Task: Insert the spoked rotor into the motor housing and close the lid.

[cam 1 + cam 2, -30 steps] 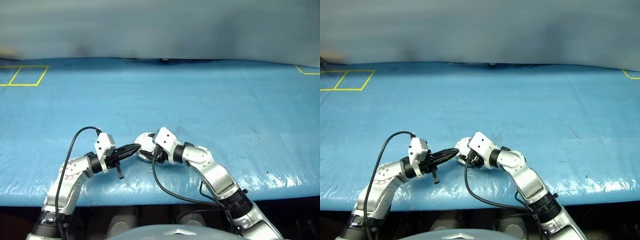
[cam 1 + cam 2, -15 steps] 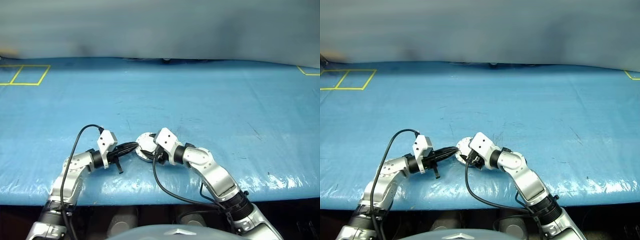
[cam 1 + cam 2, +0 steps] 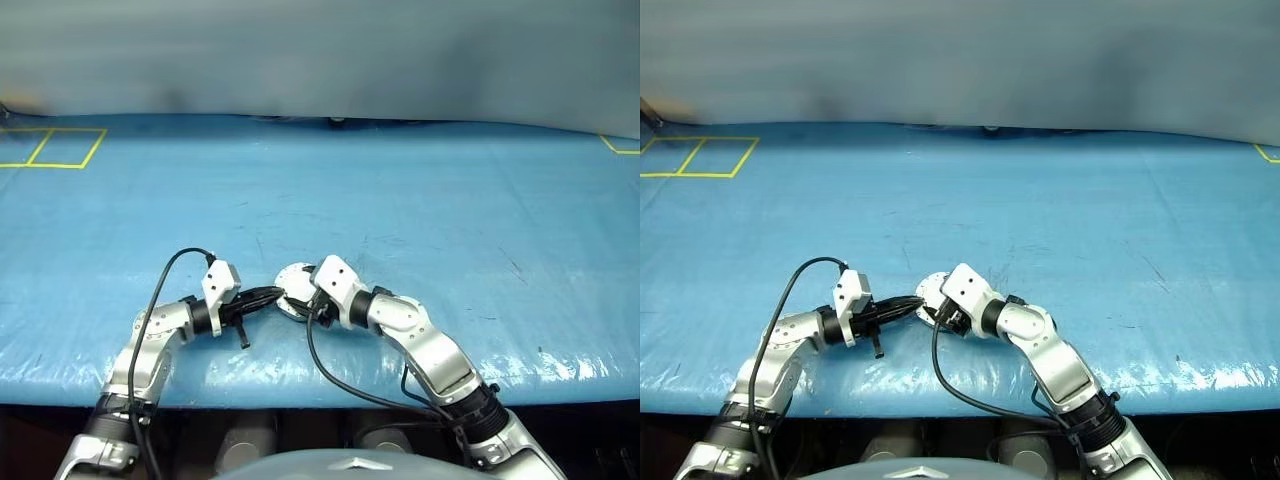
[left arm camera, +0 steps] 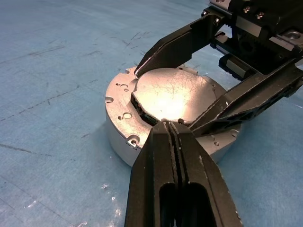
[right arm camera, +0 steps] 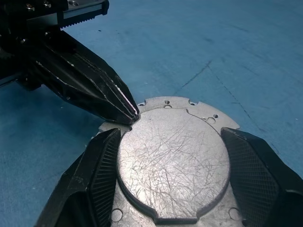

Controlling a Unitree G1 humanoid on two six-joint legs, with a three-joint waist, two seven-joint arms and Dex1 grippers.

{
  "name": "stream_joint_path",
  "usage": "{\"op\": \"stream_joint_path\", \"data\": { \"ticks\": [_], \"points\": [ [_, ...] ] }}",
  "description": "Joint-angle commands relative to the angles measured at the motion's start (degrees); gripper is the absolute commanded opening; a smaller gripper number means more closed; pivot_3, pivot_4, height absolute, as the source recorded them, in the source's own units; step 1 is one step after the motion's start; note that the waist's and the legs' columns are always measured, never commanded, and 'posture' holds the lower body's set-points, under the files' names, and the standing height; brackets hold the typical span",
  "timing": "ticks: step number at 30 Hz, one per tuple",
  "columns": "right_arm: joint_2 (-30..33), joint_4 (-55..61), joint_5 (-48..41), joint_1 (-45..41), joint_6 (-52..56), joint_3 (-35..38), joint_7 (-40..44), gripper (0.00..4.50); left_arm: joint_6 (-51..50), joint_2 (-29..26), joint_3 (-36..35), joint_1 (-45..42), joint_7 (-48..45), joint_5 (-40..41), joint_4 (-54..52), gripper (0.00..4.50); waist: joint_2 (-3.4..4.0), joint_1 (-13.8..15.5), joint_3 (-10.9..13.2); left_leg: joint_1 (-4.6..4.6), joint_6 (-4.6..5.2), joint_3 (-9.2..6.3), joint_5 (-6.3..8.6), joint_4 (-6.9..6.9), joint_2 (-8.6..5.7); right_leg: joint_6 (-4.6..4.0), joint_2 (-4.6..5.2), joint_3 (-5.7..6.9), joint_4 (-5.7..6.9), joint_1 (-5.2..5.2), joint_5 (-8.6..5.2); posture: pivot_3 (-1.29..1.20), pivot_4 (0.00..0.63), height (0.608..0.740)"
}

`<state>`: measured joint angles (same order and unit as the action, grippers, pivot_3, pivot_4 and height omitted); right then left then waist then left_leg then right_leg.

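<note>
Desk (image 3: 420, 200), covered in a blue sheet with fine scratches, carried one assembly near its front edge, between the two arms. Yellow taped squares (image 3: 50, 148) marked the far left corner, well apart from the work.

Motor housing (image 4: 124, 128): a round, flat silver-grey puck with small holes around its rim, lying flat on the sheet.

Lid (image 5: 173, 161): a round grey disc, scratched outer face upward, lay on top of the housing. Along the edge nearest the left arm a dark gap showed between lid and housing rim, so it looked not quite seated there. Nothing of the spoked rotor could be made out with the lid down.

Left end effector (image 4: 171, 126): its two black fingers were pressed together into a single point, holding nothing. The tip rested at the lid's edge, at that gap.

Right end effector (image 5: 173, 156): its fingers (image 5: 102, 163) stood wide, one on each side of the lid, close against its rim. Whether they actually squeezed it could not be told. It came in from the opposite side, so the two end effectors met over the housing.
</note>
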<state>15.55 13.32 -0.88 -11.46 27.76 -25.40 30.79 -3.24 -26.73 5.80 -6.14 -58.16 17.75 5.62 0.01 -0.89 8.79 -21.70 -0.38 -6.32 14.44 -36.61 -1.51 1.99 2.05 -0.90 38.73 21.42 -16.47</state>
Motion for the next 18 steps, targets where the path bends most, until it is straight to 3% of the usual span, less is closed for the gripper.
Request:
{"op": "stream_joint_path", "data": {
  "ticks": [1,6,10,11,18],
  "points": [
    [0.4,-2.2,0.7,1.5,1.9,0.7,-1.0,3.02,0.8,0.1,0.4,-1.2,-0.3,-1.0,1.9,0.05,0.0,0.0,0.0,0.0,0.0,0.0,0.0,0.0,-0.01,0.0,0.0,0.01,0.0,0.0,0.0,0.0,0.15,0.74],
    [1.4,-1.0,-1.5,2.0,3.0,1.1,1.5,3.02,0.7,0.6,0.5,-1.8,-0.9,-0.6,2.3,0.05,0.0,0.2,0.0,0.0,0.01,-0.03,-0.01,0.0,-0.02,-0.01,0.02,-0.01,0.0,-0.01,0.01,0.0,0.15,0.74],
    [2.3,0.9,-3.2,2.6,2.6,1.5,3.3,4.34,1.0,0.8,0.4,-2.0,-0.7,-1.0,2.4,0.0,-0.01,0.2,0.0,-0.01,0.05,-0.04,0.01,0.02,-0.06,0.0,0.06,0.0,-0.03,-0.03,0.01,0.0,0.15,0.74],
    [1.8,1.5,-3.8,2.9,2.4,2.3,2.9,4.46,1.1,0.8,0.4,-1.9,-0.6,-1.0,2.3,0.0,-0.01,0.2,0.0,-0.01,0.05,-0.04,0.02,0.04,-0.06,0.0,0.06,0.0,-0.03,-0.03,0.01,0.0,0.15,0.74],
    [-4.5,9.5,-24.3,6.6,7.5,16.5,5.0,4.46,2.1,1.1,0.5,-0.6,0.1,-1.4,2.1,0.0,0.0,0.2,0.0,-0.24,0.04,-0.08,0.01,0.1,-0.03,-0.01,0.05,-0.04,-0.03,-0.07,0.02,0.0,0.15,0.74]
  ]
}}
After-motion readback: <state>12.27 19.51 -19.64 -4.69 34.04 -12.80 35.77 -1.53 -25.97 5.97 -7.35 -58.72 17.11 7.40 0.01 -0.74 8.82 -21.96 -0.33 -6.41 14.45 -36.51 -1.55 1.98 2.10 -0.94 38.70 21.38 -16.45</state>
